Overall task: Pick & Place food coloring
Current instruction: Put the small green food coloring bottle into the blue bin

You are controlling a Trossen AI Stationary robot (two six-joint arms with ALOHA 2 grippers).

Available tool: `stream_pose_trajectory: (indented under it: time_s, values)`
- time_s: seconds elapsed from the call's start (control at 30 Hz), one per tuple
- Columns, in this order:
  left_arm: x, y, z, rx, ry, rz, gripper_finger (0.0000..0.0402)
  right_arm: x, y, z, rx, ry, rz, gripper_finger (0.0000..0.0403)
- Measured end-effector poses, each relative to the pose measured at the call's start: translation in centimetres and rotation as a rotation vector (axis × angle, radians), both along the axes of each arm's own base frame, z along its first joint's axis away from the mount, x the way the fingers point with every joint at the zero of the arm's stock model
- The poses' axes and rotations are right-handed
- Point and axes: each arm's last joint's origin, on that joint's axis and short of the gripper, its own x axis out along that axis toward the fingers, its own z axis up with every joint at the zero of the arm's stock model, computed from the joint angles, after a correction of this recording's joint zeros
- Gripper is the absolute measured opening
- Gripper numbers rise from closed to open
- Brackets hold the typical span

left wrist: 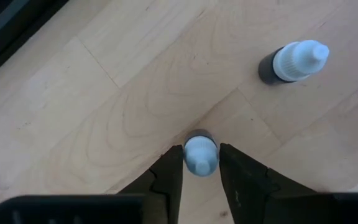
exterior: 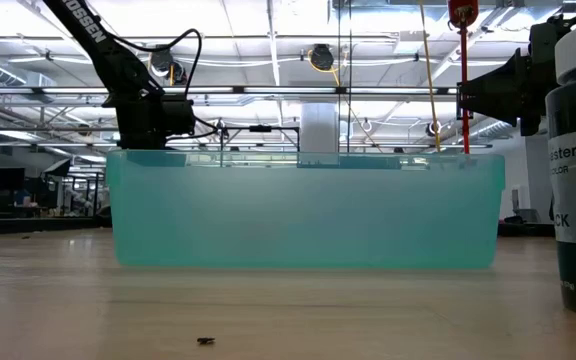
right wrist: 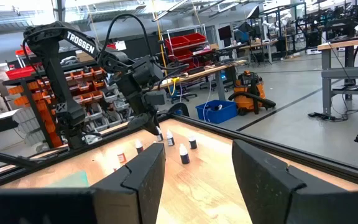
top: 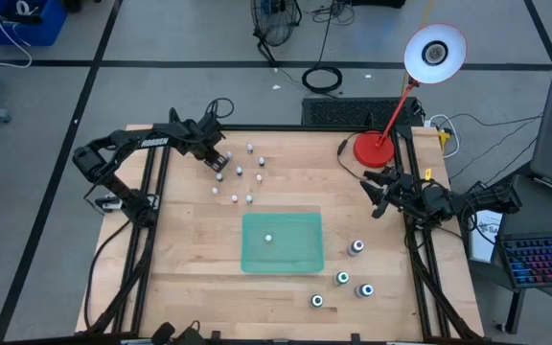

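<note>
The left gripper (left wrist: 201, 169) is straddling an upright white-capped food coloring bottle (left wrist: 200, 154), fingers narrowed to almost touching its sides, though a firm grip is unclear. The right gripper (right wrist: 197, 180) is waiting well apart, half-open and empty.

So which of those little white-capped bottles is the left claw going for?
The bottle sitting right between the left gripper's fingers, at the cluster's edge. Its neighbour stands apart, untouched.

Blk arms (top: 113, 153), white TROSSEN lettering, blk cables
</note>
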Motion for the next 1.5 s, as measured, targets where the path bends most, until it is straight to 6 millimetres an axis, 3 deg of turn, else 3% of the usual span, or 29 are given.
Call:
stream_pose_trajectory:
  time_s: [0.2,0.27,0.4,0.53,0.7,0.87,1.0,1.2,1.5]
  values:
    - [0.0,0.0,0.1,0.005,0.006,-0.025,0.0053,0.0,0.0,0.0,0.000,0.000,0.000,0.0176]
    - [0.2,-0.1,0.4,-0.006,0.026,-0.055,0.0053,0.0,0.0,0.0,0.000,0.000,0.000,0.0176]
    - [1.6,-1.5,3.0,-0.007,0.035,-0.136,0.0053,0.0,0.0,0.0,0.000,0.000,0.000,0.0176]
    - [3.8,-4.8,6.9,0.009,0.027,-0.260,0.0053,0.0,0.0,0.0,0.000,0.000,0.000,0.0176]
    - [7.4,-10.8,11.3,0.038,-0.043,-0.401,0.0053,0.0,0.0,0.0,0.000,0.000,0.000,0.0176]
    - [10.4,-16.8,13.1,0.103,-0.101,-0.555,0.0053,0.0,0.0,0.0,0.000,0.000,0.001,0.0176]
    - [11.8,-20.1,11.9,0.087,-0.102,-0.628,0.0053,0.0,0.0,0.0,0.000,0.000,0.000,0.0176]
    - [14.1,-23.8,7.9,0.033,-0.027,-0.712,0.0053,0.0,0.0,0.0,0.000,0.000,0.000,0.0175]
    - [16.7,-24.4,1.9,-0.070,0.082,-0.757,0.0053,0.0,0.0,0.0,0.000,-0.001,0.000,0.0174]
